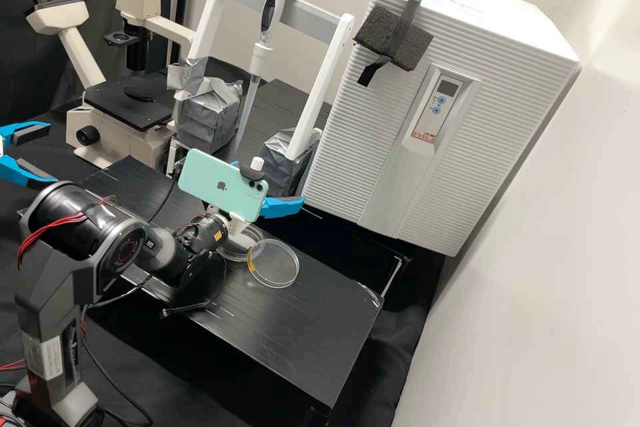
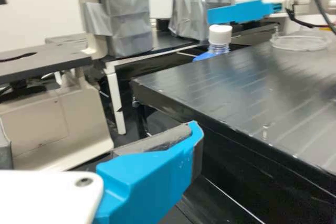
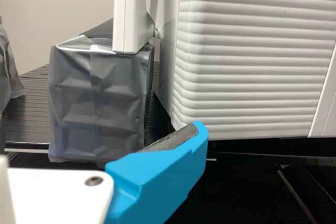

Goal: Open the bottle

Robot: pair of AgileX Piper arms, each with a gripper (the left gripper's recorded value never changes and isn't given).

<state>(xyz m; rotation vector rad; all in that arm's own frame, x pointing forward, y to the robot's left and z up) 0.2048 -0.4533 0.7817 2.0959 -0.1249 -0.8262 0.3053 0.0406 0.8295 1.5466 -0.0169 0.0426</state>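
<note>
Lining up a grasp, by the look of it, with no twist begun: bottle (image 2: 219, 45) upright at the far edge of the black counter (image 2: 252, 93), white cap (image 2: 220, 30) on, beside a grey taped block (image 1: 288, 150). Bracketed by the right hand (image 2: 203, 36), blue fingers (image 2: 241, 11) apart, one on each side at about cap height; no telling whether a pad touches, but seemingly not clamped. Off the counter's side near the microscope (image 1: 113, 113), the left hand (image 1: 40, 152), fingers spread wide and gripping nothing, well apart from the bottle. Judged an early step, then: approach made, hold not taken, cap untouched. Calling next, most likely, for closing the right hand squarely, on the body if meant to steady or on the cap if meant to turn, and for bringing the left hand across to take the other part, given the risk of spinning or toppling so small a bottle under a one-handed twist. Needing some care as well around the petri dishes (image 1: 273, 265) lying on the counter close under the right arm.
</note>
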